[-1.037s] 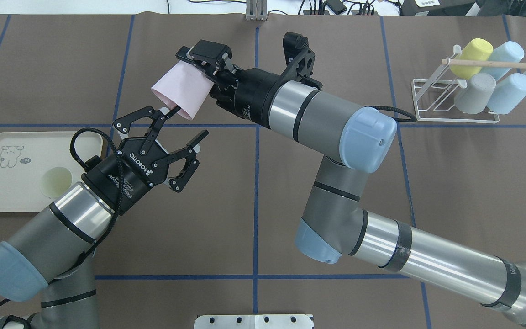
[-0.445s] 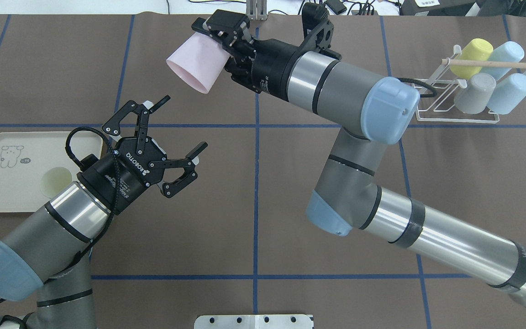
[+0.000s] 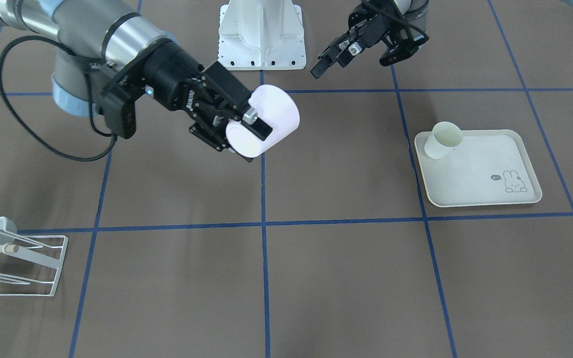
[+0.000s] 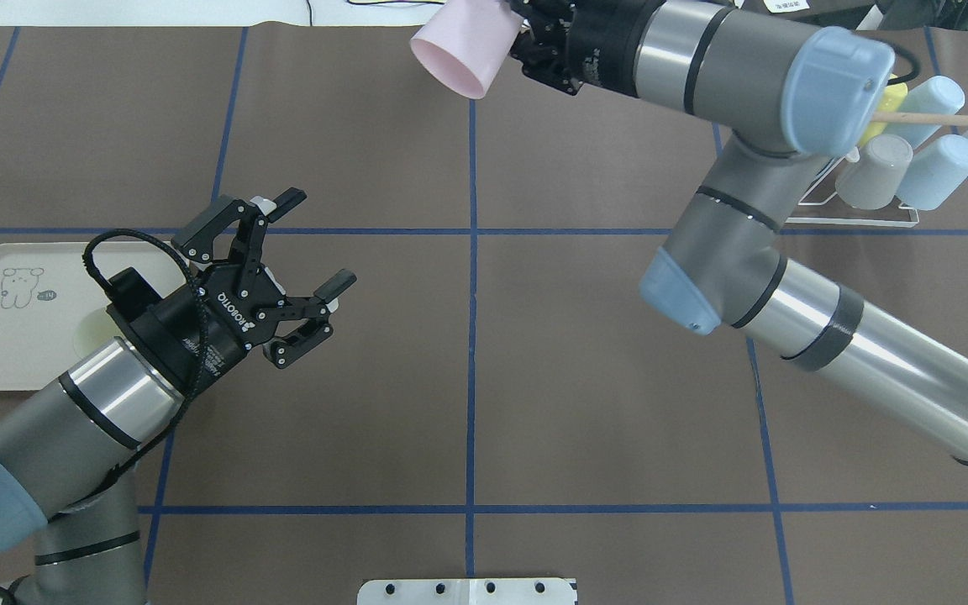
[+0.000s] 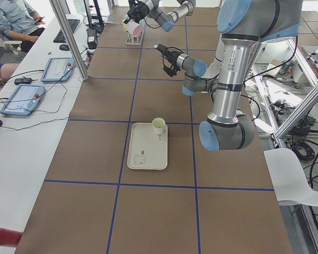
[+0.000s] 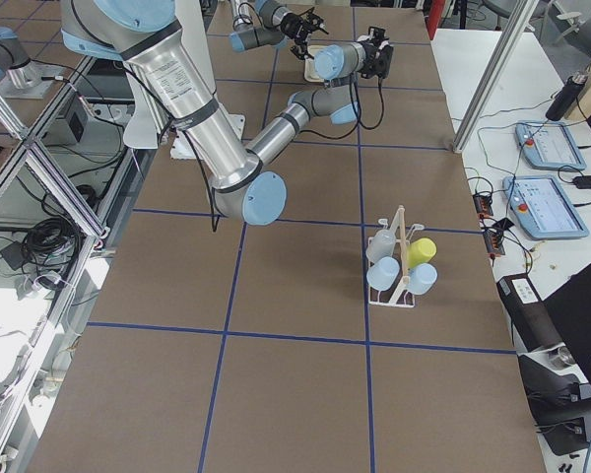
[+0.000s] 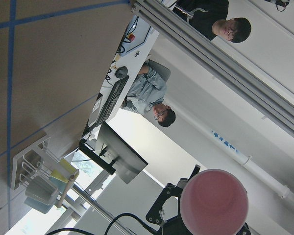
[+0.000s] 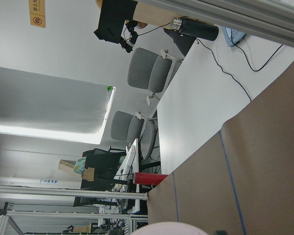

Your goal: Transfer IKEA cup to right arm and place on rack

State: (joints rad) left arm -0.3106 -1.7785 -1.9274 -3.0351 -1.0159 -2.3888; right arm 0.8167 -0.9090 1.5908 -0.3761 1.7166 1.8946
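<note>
With the left gripper (image 4: pixel 314 241) hanging empty, jaws apart, over the brown worktop (image 4: pixel 467 378), the right gripper (image 3: pixel 249 125), jaws clamped on the pale pink plastic cup (image 4: pixel 459 46) held aloft mid-table, should swing rightwards smoothly, tilting the cup mouth-down onto a free prong of the small white wire rack (image 4: pixel 870 223).

my right arm (image 4: pixel 795 294) extended forward, right gripper (image 3: pixel 249 124) clamped on the pink cup (image 3: pixel 280 110); my left arm (image 4: pixel 72 420) bent low, left gripper (image 4: pixel 316 242) spread wide, empty.
</note>
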